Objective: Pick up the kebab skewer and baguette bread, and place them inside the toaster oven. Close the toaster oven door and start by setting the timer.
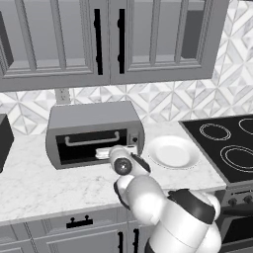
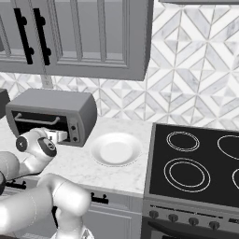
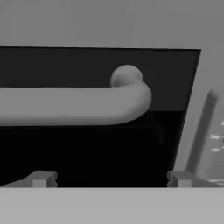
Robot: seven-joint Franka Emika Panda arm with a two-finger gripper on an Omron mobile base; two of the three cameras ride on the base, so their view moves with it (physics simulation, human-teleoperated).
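Toaster oven door (image 1: pixel 91 142) looking shut. Fingers (image 3: pixel 109 179) spread wide, gripping nothing, sitting near door handle (image 3: pixel 74 105). Plate (image 1: pixel 173 151) bare. Timer probably left.

You're looking straight at the toaster oven door (image 3: pixel 87 144), its dark glass spreading from 9 o'clock across the centre. The door's silver bar handle (image 3: pixel 74 105) runs in from 9 o'clock and ends just right of centre, where it bends back into a rounded stub at about 12 o'clock. The door's grey frame slants down at 3 o'clock, with pale markings of the side panel (image 3: pixel 214 140) beyond it, too blurred to read. Your gripper (image 3: pixel 109 179) sits at 6 o'clock, fingertips (image 3: pixel 41 178) spread wide apart at 7 and 5 o'clock, nothing between them.
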